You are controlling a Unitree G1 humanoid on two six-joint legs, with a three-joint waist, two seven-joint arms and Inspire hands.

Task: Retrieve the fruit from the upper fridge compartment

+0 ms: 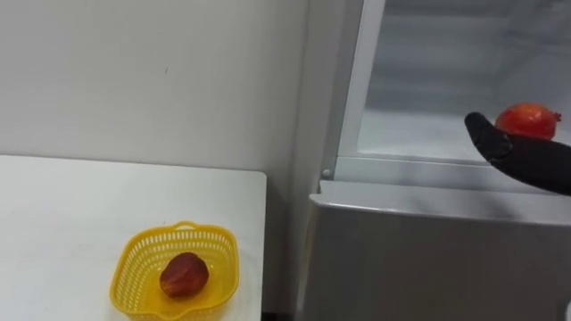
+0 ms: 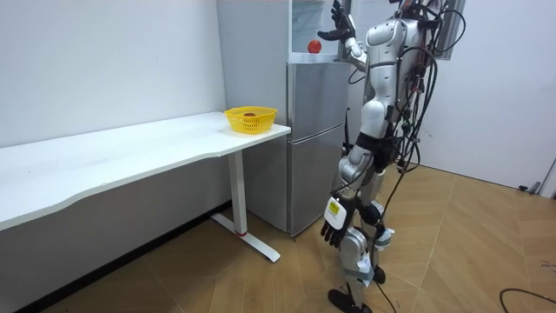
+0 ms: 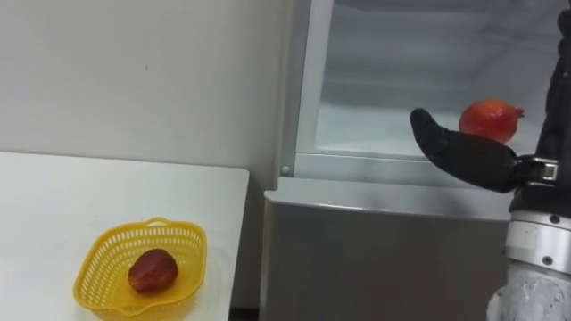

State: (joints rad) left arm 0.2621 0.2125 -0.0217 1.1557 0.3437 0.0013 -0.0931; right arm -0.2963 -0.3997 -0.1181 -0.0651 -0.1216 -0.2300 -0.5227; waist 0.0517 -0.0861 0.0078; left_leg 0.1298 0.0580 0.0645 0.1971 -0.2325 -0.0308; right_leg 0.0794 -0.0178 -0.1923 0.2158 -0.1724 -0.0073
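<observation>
Plainly a reach into the open upper fridge (image 1: 428,80), with the right hand (image 1: 513,153) up at the compartment's front edge, spread wide and flat, closed on nothing. Just behind that hand, low in the compartment, the red fruit (image 1: 526,120): beyond it and a little above as seen from the head, nearer the wrist end than the tips (touching or a sliver apart, cannot tell). Roundish, with no real long axis, only a small crown nub pointing to the robot's right. Probably calls for turning the palm toward the fruit and curling round its body, not for reaching further in. Left hand (image 2: 333,231) down by the thigh in the room view, well apart, so no contest over which is nearer. Off to the robot's left, on the white surface (image 1: 89,196), a yellow basket (image 1: 210,234) already holding one reddish-brown fruit (image 1: 184,275).
</observation>
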